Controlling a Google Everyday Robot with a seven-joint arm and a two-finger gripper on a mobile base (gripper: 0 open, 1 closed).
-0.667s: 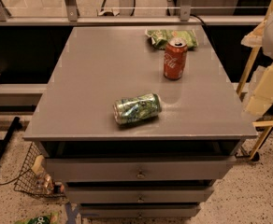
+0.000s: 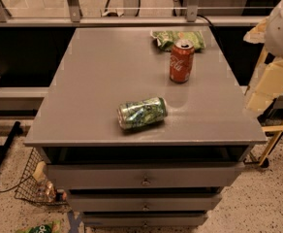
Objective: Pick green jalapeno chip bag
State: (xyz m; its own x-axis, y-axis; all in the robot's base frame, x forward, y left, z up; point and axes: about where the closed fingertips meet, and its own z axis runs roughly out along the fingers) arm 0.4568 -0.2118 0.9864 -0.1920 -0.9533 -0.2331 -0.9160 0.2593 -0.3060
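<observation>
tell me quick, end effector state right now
End effector: beside the right edge of the table, open.
The green jalapeno chip bag lies on the far side, behind the red can, not held.

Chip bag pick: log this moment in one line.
chip bag at table back edge, behind red can | tool right of table, away | not grasped

Red Coke can stands upright on the grey desk. A dented green soda can lies on its side left of the Coke and nearer the front edge, well apart from it. A wire basket sits on the floor, way down-left of the Coke.
</observation>
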